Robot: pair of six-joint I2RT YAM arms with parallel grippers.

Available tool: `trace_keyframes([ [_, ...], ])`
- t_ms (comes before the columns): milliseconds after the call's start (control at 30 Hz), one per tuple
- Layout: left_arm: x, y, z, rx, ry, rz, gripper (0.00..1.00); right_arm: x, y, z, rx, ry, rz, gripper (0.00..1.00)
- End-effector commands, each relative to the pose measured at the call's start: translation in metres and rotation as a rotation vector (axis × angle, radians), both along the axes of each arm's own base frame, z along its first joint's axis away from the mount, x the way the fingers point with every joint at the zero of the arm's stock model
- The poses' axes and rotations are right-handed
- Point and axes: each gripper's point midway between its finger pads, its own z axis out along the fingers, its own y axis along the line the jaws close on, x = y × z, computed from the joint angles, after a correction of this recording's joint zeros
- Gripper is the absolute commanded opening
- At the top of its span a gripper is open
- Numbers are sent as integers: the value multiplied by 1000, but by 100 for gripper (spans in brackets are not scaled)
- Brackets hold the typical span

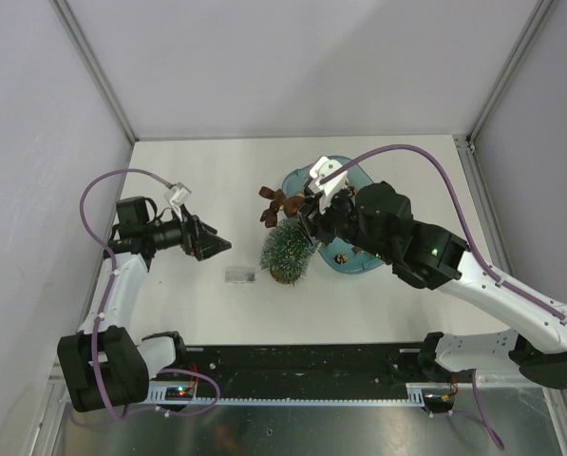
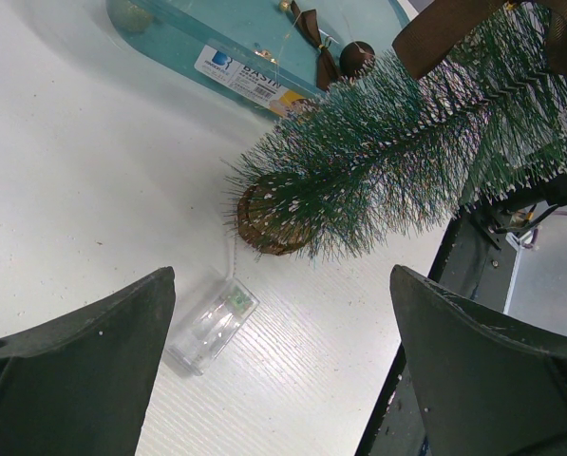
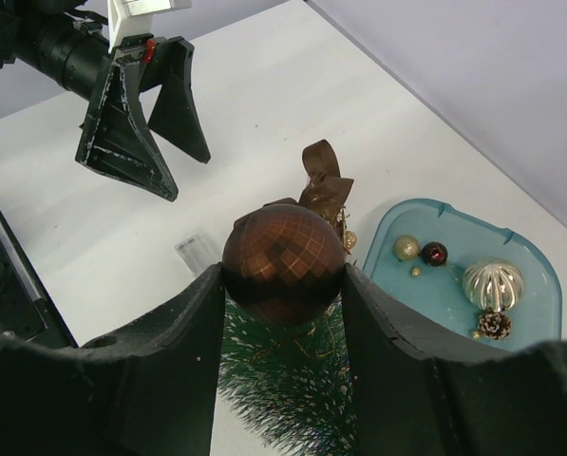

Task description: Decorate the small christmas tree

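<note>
The small christmas tree (image 1: 288,249) stands on its brown base beside the teal tray (image 1: 297,180). A brown ribbon bow (image 1: 272,204) sits at its top. My right gripper (image 1: 307,214) is shut on a brown faceted ball ornament (image 3: 283,261) and holds it just above the tree (image 3: 292,380), next to the bow (image 3: 323,180). My left gripper (image 1: 217,245) is open and empty, left of the tree, above the table. In the left wrist view the tree (image 2: 378,161) lies beyond my open left gripper (image 2: 283,275).
A clear battery box (image 1: 239,275) lies on the table between the left gripper and the tree, a thin wire running to the tree. The tray (image 3: 435,294) holds a silver ribbed ball (image 3: 492,282), a gold ball (image 3: 406,247), a dark red ball (image 3: 435,254) and a pine cone (image 3: 495,325).
</note>
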Motion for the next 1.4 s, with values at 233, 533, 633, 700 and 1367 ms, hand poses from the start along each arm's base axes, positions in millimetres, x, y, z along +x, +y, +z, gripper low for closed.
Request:
trace_keyframes([
  [233, 0, -1, 2, 7, -33, -15, 100, -1, -19, 25, 46, -45, -37, 39],
  [533, 1, 0, 5, 12, -41, -11, 100, 0, -20, 27, 53, -49, -36, 53],
  [633, 1, 0, 5, 12, -40, -10, 100, 0, -20, 26, 52, -49, -35, 56],
  [700, 1, 0, 4, 11, -36, -10, 100, 0, -20, 27, 53, -48, -36, 57],
  [1367, 4, 0, 7, 7, -39, -10, 100, 1, -19, 29, 59, -55, -36, 65],
])
